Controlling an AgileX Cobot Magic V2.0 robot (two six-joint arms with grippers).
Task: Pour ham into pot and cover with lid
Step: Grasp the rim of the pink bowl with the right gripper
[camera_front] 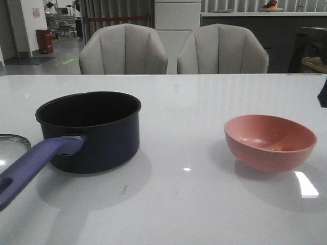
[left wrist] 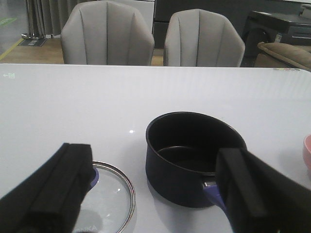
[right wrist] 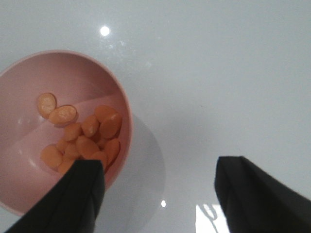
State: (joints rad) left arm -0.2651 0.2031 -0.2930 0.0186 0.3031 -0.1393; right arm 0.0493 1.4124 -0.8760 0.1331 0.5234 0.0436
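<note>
The dark navy pot (camera_front: 92, 130) stands at the table's left, its blue-purple handle (camera_front: 36, 166) pointing toward the front left; it also shows in the left wrist view (left wrist: 192, 155). The glass lid (camera_front: 11, 148) lies flat at the far left edge, beside the handle (left wrist: 104, 199). The orange ham bits (right wrist: 82, 138) lie inside the pink bowl (camera_front: 270, 143) on the right. My left gripper (left wrist: 155, 201) is open and empty, above the table between lid and pot. My right gripper (right wrist: 160, 194) is open and empty, above the bowl's rim (right wrist: 124, 102). Only the tip of my right gripper shows in the front view.
Two grey chairs (camera_front: 173, 51) stand behind the table's far edge. The dark thing at the far right edge is my right gripper, above the table.
</note>
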